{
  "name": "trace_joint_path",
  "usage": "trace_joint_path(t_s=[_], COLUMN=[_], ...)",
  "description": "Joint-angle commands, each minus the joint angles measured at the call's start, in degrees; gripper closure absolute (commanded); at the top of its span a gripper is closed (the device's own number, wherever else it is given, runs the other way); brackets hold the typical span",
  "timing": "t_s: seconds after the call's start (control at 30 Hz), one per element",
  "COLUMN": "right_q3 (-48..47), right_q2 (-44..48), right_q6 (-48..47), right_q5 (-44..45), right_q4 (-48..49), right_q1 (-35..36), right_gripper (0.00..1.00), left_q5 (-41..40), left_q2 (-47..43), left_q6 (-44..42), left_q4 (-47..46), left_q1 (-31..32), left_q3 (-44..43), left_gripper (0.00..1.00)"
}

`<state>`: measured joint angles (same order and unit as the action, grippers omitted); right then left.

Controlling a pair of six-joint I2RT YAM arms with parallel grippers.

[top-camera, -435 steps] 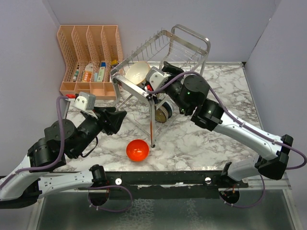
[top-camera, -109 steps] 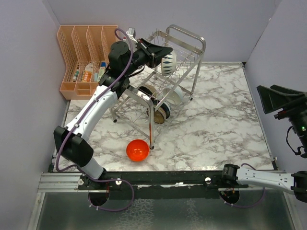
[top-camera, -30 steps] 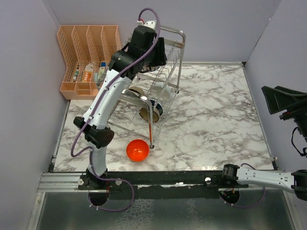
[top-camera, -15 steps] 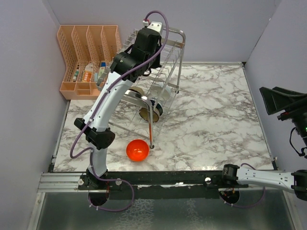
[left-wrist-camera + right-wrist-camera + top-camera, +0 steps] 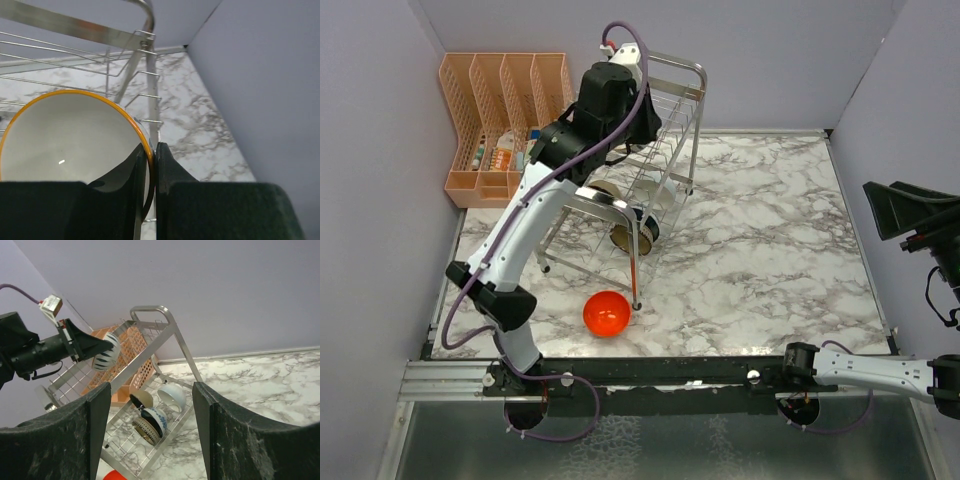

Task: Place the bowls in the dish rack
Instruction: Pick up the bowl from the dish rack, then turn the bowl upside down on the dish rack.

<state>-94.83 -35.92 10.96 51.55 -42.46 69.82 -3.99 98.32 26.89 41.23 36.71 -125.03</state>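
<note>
Looking from above, we see the red-orange bowl (image 5: 606, 313) on the desk (image 5: 770, 260) beside the dish rack (image 5: 665, 160), the left arm (image 5: 535, 215) over its top tier. At the left wrist, the left fingers (image 5: 169, 172) pinch the orange-rimmed bowl (image 5: 65, 135) by the rim: glazed, slippery, breakable, so a deep rim grip seems safest. From the right wrist, it hangs above the upper tier; the right fingers (image 5: 60, 440) gape empty.

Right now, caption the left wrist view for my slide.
The left fingers pinch an orange-rimmed bowl by its rim, dish rack wires behind.
</note>
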Motion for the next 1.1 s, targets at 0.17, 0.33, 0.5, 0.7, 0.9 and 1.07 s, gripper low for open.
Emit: trace_joint_path(t_s=[0.17, 0.33, 0.5, 0.7, 0.9, 1.07], right_q3=[-1.1, -0.8, -0.3, 1.0, 0.2, -0.3], right_q2=[0.2, 0.2, 0.2, 0.2, -0.1, -0.8], right_q6=[1.6, 1.6, 0.8, 0.1, -0.4, -0.2], right_q5=[-2.1, -2.9, -2.8, -2.3, -1.8, -1.6], right_q4=[-0.9, -0.4, 0.6, 1.8, 1.6, 1.1], right_q1=[0.5, 0.5, 0.5, 0.5, 0.5, 0.5], right_gripper=[0.35, 0.35, 0.35, 0.35, 0.34, 0.34], left_q5=[11.8, 13.7, 14.6, 16.1, 19.3, 18.9], left_q2=[-10.0, -13.4, -15.3, -18.3, -21.2, -24.4], left_q6=[23.9, 34.3, 37.8, 36.8, 35.8, 34.5], left_q4=[-24.3, -30.7, -31.6, -29.6, -29.5, -29.2], left_q1=[-4.0, -7.5, -10.5, -15.0, -18.3, -20.5], left_q3=[14.9, 25.3, 30.2, 36.0, 42.5, 43.9], left_gripper=[1.00, 1.00, 1.00, 1.00, 0.96, 0.92])
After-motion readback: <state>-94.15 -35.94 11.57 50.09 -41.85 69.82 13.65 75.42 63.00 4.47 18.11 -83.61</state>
